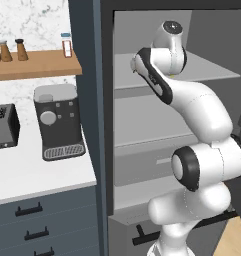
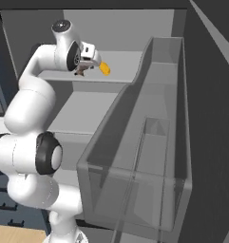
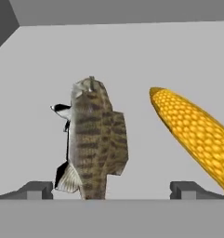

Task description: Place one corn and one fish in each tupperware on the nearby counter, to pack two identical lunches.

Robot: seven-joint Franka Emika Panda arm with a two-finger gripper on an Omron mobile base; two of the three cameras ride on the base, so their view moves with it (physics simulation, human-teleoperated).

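Closest to my hand camera stands a fish [image 3: 95, 139], brown-grey with dark mottled bands, a pale fin at its lower edge and a small black-and-white part jutting from its side. It rises between the two dark fingertips [image 3: 36, 189] of my end effector [image 3: 112, 190], which are spread wide and touch nothing. Just beside the fish lies a corn [image 3: 194, 135] cob, yellow-orange, pebbled with kernels and tapered at the tip. Both rest on a smooth grey fridge shelf [image 3: 146, 65], toward its front edge. From the right base camera I see the end effector [image 2: 83, 69] reaching over that shelf with the corn next to it. Outside the fridge, the white counter carries a grey coffee machine [image 1: 59, 122] and a dark toaster [image 1: 3, 127].
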